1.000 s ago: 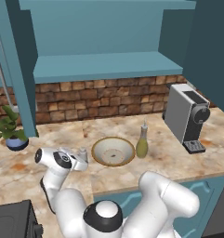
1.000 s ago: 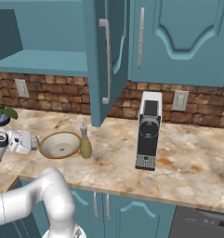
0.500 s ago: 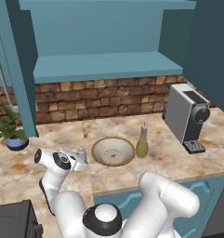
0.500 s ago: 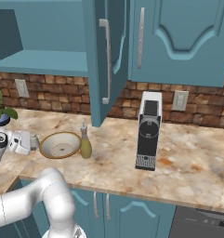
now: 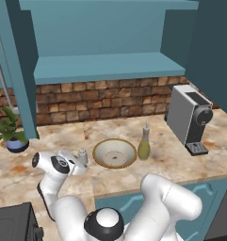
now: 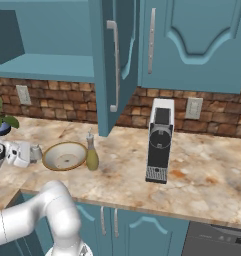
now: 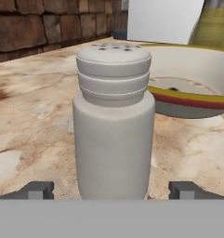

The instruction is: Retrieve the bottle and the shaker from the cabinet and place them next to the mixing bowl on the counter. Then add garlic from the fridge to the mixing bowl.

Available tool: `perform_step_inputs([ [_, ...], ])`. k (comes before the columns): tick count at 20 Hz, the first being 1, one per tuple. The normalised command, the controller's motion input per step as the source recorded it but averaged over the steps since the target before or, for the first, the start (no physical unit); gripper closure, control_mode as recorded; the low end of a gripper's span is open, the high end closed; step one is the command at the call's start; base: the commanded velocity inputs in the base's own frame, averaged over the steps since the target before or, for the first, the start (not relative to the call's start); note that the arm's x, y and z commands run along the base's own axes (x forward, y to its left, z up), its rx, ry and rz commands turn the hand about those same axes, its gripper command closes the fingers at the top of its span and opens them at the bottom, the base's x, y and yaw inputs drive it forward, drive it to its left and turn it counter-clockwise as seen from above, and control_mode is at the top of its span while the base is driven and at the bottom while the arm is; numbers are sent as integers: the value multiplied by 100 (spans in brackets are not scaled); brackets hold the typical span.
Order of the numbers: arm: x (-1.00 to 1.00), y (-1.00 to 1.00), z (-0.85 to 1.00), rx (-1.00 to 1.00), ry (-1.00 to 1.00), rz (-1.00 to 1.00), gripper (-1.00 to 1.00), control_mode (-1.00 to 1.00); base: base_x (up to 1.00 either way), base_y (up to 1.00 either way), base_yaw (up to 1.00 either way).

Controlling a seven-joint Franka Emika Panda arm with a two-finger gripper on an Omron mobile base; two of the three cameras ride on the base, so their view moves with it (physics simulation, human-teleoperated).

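Since a second ago almost nothing on the counter has shifted: bowl, bottle and coffee machine sit where they sat, but my arm has drawn back slightly at the left of both base views. What has also changed is my gripper, whose fingers have let go and spread; in the hand view the two dark tips stand at the lower left and lower right, each clear of the shaker between them, so I am wide and holding nothing.

That shaker stands upright on its own in the middle of the hand view, cap holes on top, with the mixing bowl just beside it at the upper right. From the left base view the shaker is at centre left, just left of the bowl, and the bottle stands close against the bowl's right side. The right base view shows the same row at its left: shaker, bowl, bottle.

I judge that both cabinet items are now placed next to the bowl and the shelf looks bare. Garlic from the fridge is what remains, so I reckon my next job is to back straight off without nudging the shaker
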Motion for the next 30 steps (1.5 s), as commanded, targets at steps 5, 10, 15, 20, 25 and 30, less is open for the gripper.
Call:
perform_step_inputs([
  [5,0,25,4,0,0,2,-100,-100,0,0,0],
  [10,-41,-1,74,4,2,13,-100,-100,0,0,0],
  [15,-59,-2,87,7,4,16,-100,-100,0,0,0],
  [20,-30,-57,83,3,9,17,-100,-100,0,0,0],
  [25,-12,-62,92,2,6,16,-100,-100,0,0,0],
  [30,-3,-51,72,3,6,18,-100,-100,0,0,0],
])
